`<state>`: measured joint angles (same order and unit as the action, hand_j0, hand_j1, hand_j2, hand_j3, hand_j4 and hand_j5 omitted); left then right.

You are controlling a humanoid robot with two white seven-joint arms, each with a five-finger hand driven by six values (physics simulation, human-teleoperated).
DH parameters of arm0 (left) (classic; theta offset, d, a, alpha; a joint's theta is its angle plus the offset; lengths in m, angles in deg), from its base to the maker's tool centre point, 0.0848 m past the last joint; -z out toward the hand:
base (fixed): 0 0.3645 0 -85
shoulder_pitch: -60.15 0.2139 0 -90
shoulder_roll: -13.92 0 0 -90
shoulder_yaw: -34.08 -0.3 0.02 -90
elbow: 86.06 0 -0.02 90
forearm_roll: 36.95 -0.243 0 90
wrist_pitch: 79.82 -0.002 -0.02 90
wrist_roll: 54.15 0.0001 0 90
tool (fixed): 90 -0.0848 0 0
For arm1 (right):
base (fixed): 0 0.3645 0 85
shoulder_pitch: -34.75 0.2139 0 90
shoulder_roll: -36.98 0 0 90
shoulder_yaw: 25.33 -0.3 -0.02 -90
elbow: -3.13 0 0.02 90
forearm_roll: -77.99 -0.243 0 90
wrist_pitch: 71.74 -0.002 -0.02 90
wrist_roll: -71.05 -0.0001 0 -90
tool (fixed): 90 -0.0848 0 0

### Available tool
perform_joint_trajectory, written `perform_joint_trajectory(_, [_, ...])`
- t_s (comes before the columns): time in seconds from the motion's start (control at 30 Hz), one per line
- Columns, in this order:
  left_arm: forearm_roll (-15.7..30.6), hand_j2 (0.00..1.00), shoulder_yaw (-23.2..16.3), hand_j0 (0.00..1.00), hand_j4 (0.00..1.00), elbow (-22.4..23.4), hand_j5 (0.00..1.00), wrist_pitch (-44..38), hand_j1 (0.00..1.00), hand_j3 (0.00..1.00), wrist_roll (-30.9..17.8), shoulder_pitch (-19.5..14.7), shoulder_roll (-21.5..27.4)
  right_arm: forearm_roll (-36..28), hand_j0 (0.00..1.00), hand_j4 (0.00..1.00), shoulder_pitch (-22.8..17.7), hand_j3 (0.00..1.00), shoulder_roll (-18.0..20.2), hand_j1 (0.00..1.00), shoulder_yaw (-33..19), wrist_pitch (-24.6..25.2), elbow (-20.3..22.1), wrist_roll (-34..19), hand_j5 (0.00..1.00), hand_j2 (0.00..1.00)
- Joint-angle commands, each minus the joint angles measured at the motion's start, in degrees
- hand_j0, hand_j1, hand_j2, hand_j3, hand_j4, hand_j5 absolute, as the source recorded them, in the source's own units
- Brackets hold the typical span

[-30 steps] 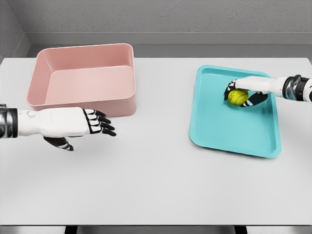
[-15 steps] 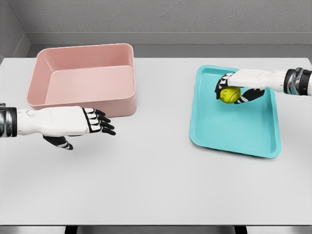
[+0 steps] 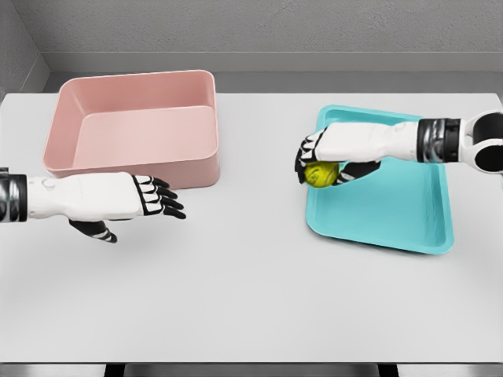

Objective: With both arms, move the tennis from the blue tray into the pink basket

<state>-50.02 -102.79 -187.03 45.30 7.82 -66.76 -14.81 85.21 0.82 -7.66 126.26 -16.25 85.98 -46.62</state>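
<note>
Looking down from the head camera, you see the right hand (image 3: pixel 330 153) with its fingers curled around the yellow-green tennis ball (image 3: pixel 321 173), holding it over the left edge of the blue tray (image 3: pixel 393 212). Your left hand (image 3: pixel 118 198) hovers flat above the white table (image 3: pixel 251 290), just in front of the pink basket (image 3: pixel 134 129), fingers stretched out side by side and holding nothing, thumb hanging below the palm. You have the basket at the table's far left, well apart from the tray on the right.
</note>
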Motion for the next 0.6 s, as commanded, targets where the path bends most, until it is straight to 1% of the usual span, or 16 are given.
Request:
perform_joint_trajectory(0.0, [0.32, 1.0, 0.11, 1.0, 1.0, -0.02, 1.0, -0.12, 1.0, 1.0, 0.0, 0.0, 0.25, -0.54, 0.53, 0.53, 0.0, 0.53, -1.94, 0.53, -0.06, 0.23, 1.71, -0.54, 0.53, 0.53])
perform_joint_trajectory(0.1, [0.23, 1.0, -0.06, 1.0, 1.0, -0.02, 1.0, -0.12, 1.0, 1.0, -0.01, 0.7, 0.25, -0.46, 0.53, 0.53, -1.05, 0.53, -3.78, 0.53, 0.03, 0.23, 1.97, -1.16, 0.53, 0.53])
perform_joint_trajectory(0.3, [0.14, 1.0, -0.06, 1.0, 1.0, 0.07, 1.0, -0.12, 1.0, 1.0, -0.01, 0.7, 0.43, -0.46, 0.53, 0.53, -2.81, 0.53, -7.21, 0.53, 0.12, 0.67, 1.71, -1.95, 0.53, 0.53])
perform_joint_trajectory(0.37, [0.06, 1.0, 0.11, 1.0, 1.0, 0.33, 1.0, -0.12, 1.0, 1.0, -0.01, 0.62, 1.66, -0.28, 0.53, 0.53, -2.9, 0.53, -8.88, 0.53, 1.35, 1.29, 1.27, -1.95, 0.53, 0.53])
perform_joint_trajectory(0.43, [0.06, 1.0, 1.6, 1.0, 1.0, 0.34, 1.0, -0.12, 1.0, 1.0, 0.08, 0.88, 2.89, -0.19, 0.53, 0.53, -2.9, 0.53, -11.08, 0.53, 2.58, 1.73, -0.75, -1.95, 0.53, 0.53])
perform_joint_trajectory(0.47, [0.06, 1.0, 1.61, 1.0, 1.0, 0.34, 1.0, -0.12, 1.0, 1.0, 0.0, 0.88, 2.89, -0.19, 0.53, 0.53, -2.9, 0.53, -11.69, 0.53, 2.58, 1.9, -0.84, -2.04, 0.53, 0.53])
perform_joint_trajectory(0.57, [0.14, 1.0, 1.69, 1.0, 1.0, 0.34, 1.0, -0.12, 1.0, 1.0, 0.08, 0.7, 2.89, -0.1, 0.53, 0.53, -2.9, 0.53, -15.12, 0.53, 4.69, 2.34, -3.57, -2.56, 0.53, 0.53])
